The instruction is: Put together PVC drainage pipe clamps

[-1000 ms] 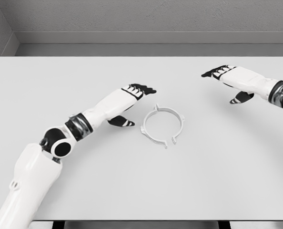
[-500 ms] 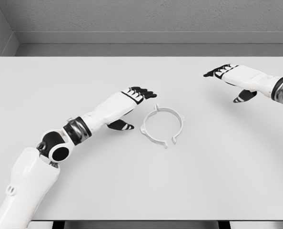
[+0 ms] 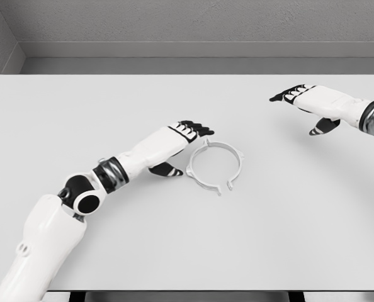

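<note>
A white ring-shaped pipe clamp (image 3: 215,165) with small tabs lies flat near the middle of the white table (image 3: 174,245). My left hand (image 3: 186,146) sits just left of the ring, fingers stretched out over its upper left rim and thumb low beside its left edge, holding nothing. Whether the fingers touch the ring I cannot tell. My right hand (image 3: 303,106) hovers at the far right of the table, well away from the clamp, its fingers extended and empty.
The table's back edge meets a grey wall ledge (image 3: 187,50). My left forearm (image 3: 111,173) lies diagonally across the table's left half.
My left hand has slid rightward and slightly down until its fingers reach over the clamp's left rim. The right hand has barely shifted.
</note>
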Controlling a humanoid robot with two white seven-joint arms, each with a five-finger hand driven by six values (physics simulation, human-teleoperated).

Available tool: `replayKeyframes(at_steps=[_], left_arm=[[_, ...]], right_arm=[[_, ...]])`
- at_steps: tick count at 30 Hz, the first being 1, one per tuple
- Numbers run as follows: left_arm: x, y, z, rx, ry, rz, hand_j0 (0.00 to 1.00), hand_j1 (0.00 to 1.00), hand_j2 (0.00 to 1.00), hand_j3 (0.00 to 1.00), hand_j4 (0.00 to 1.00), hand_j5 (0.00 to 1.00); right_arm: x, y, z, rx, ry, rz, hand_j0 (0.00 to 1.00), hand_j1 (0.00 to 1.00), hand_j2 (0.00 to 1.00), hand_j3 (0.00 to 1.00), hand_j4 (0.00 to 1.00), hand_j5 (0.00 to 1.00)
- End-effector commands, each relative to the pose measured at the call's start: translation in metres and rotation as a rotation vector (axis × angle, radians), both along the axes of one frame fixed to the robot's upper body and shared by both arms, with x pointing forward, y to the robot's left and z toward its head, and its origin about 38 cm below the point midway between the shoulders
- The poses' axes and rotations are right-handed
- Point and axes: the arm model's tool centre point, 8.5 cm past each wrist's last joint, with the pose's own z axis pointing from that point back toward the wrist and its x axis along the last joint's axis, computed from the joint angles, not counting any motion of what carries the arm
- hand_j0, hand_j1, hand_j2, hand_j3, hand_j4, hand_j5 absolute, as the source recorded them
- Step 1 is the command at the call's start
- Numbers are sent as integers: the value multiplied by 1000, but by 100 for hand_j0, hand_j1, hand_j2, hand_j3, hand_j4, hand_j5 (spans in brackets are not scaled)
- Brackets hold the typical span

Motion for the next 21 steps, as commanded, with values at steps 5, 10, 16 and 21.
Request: replayKeyframes(at_steps=[5,10,16,21], left_arm=[[-1,-11,1,-25,6,-12,100,100,100,100,100,100],[-1,-17,-1,-33,13,-15,100,100,100,100,100,100],[-1,-16,1,-39,12,-14,100,100,100,100,100,100],[1,-11,4,-41,3,-6,100,100,100,100,100,100]], right_arm=[[0,-1,1,5,1,-5,100,100,100,100,100,100],[0,-1,0,3,2,-5,100,100,100,100,100,100],[0,-1,0,5,3,-5,100,100,100,100,100,100],[0,-1,0,4,4,-5,100,100,100,100,100,100]])
